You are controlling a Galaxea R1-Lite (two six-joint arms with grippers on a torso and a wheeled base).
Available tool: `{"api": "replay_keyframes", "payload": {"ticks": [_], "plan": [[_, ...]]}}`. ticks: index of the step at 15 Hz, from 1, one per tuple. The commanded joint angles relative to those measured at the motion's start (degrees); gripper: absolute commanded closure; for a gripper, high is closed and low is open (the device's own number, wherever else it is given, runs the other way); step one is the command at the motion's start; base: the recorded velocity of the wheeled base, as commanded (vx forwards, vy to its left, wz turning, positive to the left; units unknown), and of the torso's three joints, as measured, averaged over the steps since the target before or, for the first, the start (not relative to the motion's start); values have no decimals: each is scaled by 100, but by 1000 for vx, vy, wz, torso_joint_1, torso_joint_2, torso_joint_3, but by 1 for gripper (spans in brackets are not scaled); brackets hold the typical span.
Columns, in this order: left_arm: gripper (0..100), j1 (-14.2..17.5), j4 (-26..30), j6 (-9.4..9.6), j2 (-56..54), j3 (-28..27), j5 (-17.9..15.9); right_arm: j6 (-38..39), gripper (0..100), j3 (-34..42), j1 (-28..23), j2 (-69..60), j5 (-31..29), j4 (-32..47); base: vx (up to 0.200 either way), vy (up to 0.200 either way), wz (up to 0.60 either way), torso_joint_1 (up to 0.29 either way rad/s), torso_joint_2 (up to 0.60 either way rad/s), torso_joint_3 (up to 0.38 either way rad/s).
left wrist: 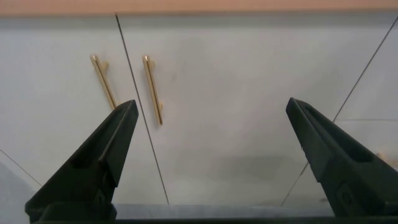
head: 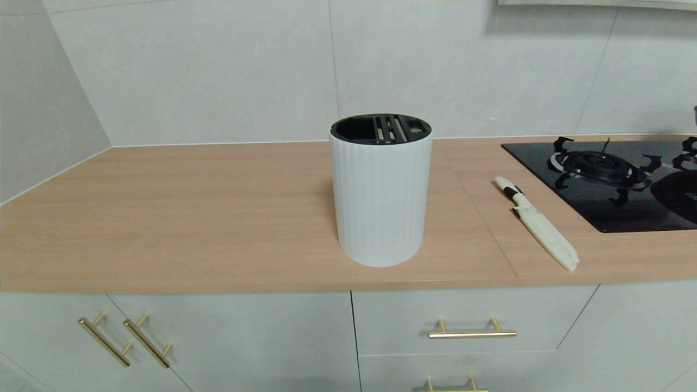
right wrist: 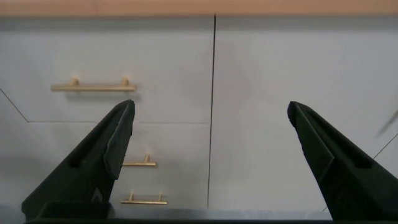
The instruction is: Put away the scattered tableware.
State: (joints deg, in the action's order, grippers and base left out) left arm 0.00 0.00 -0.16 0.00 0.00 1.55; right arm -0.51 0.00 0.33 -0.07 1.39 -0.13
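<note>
Found the knife [head: 536, 222] lying flat on the wooden tabletop [head: 163, 218], toward its right end and well apart from both pincers. Noted a pale handle with a black band pointing toward the back edge, and a blade wrapped in something whitish, tip close to the front edge. Saw it resting slantwise just beside the left side of the black hob [head: 626, 218], not touching the glass, and well to the right of the holder [head: 381, 201].

Found the holder, a white ribbed cylinder with a black slotted top, standing upright about midway along the tabletop, nearer the front edge than the back edge. Made out several narrow slots and a wider opening in that top.

Saw a gas burner [head: 599, 163] with black pan supports on the hob, toward the back right corner of the tabletop.

Caught the left pincer [left wrist: 211, 107] gaping wide with nothing between its fingers, facing pale cabinet doors [left wrist: 249, 93] with two upright gold door handles [left wrist: 152, 87], below the front edge of the tabletop. Caught the right pincer [right wrist: 211, 107] likewise spread wide and bare, facing pale drawer fronts [right wrist: 155, 62] with horizontal gold drawer handles [right wrist: 93, 87], also below that front edge.
</note>
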Motion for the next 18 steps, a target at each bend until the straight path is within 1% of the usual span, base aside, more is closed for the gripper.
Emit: {"api": "replay_keyframes", "payload": {"ticks": [1,11,18], "plan": [[0,0,0,-2,0,0,3,-2,0,0,2,7,2,-4,0,0,0,203,-486,-295],[0,0,0,-2,0,0,3,-2,0,0,2,7,2,-4,0,0,0,231,-517,-284],[0,0,0,-2,0,0,3,-2,0,0,2,7,2,5,0,0,0,274,-583,-309]]}}
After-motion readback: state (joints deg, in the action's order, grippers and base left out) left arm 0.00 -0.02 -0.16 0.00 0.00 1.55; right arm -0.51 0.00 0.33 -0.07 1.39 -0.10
